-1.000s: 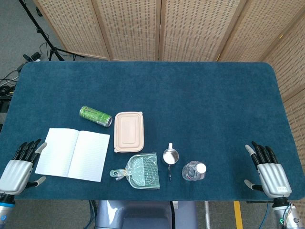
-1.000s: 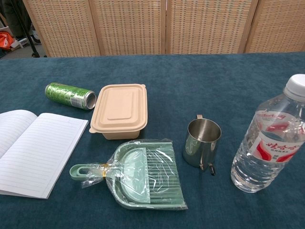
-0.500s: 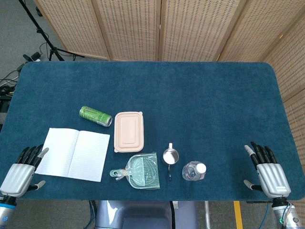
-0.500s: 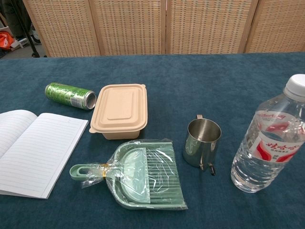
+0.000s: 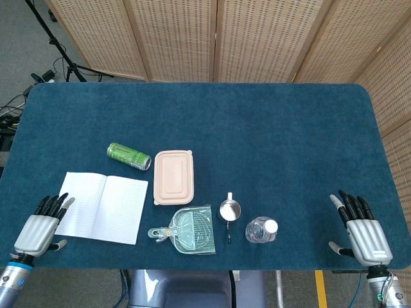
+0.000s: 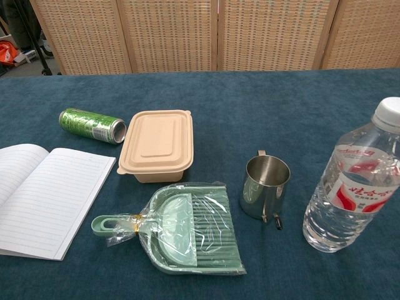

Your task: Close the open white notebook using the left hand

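At the near edge of the blue felt-covered worktop [image 5: 257, 122], the left hand [image 5: 40, 230] is moving with its fingers extended and apart, holding nothing, its fingertips at the left edge of the open white lined notebook [image 5: 101, 206]; whether they touch the page cannot be determined. The right hand [image 5: 363, 233] is held above the near-right edge, fingers likewise spread and empty, well apart from every object. Between the two hands, nearest the front, lie a pale green plastic dustpan in a clear wrapper [image 5: 186, 230], a small polished steel cup [image 5: 229, 209] and a clear plastic water bottle with a white cap [image 5: 261, 229]. The notebook lies flat and fully open at the left side of the worktop, spine running near to far, left of the dustpan. Judged from its appearance, it is light, thin and flexible; the paper pages will bend rather than pivot stiffly, and the felt should resist sliding. The recommended contact is the outer edge of the left-hand page block: work fingertips under that edge, lift the cover together with its pages, and fold it rightward over the spine. Farther back sit a beige lidded rectangular food container [image 5: 173, 177] and a green drink can lying on its side [image 5: 129, 156]. A woven-panel folding screen [image 5: 212, 38] stands beyond the worktop.
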`<state>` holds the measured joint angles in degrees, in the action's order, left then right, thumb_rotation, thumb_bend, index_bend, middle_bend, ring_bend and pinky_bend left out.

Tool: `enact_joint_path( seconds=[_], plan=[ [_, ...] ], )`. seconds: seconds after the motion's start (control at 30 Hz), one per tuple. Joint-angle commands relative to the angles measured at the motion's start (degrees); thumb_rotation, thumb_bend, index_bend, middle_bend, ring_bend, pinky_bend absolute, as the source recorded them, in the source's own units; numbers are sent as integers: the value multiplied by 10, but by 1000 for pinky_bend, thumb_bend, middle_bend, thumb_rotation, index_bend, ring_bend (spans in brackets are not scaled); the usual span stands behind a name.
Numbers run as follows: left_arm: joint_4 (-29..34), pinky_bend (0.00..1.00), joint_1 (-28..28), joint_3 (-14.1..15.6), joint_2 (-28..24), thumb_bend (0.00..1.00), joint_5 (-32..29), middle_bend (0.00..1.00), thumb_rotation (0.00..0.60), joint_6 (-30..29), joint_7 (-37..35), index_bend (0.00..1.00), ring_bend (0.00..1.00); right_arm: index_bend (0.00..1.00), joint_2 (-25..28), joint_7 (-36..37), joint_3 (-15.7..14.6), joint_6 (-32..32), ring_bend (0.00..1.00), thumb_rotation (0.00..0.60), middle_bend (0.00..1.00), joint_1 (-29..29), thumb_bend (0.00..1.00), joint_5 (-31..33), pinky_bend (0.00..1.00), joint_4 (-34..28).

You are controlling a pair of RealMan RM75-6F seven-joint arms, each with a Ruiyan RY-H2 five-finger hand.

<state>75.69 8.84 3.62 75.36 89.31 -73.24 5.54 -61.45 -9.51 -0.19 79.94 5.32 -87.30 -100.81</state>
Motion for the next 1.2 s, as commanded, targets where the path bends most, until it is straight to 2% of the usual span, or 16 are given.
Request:
enact_joint_path(
  seconds=[0.03,1.2],
  plan=[
    [-7,0,4,-1,6,0,-3,0,600,6,-1,0,0,0,0,1,0,1,0,600,0,-1,0,-1,0,0],
    [-83,0,18,-3,63,0,-10,0,600,7,30,0,0,0,4,10,-1,11,0,600,0,-5,0,-11,0,-4]
  ],
)
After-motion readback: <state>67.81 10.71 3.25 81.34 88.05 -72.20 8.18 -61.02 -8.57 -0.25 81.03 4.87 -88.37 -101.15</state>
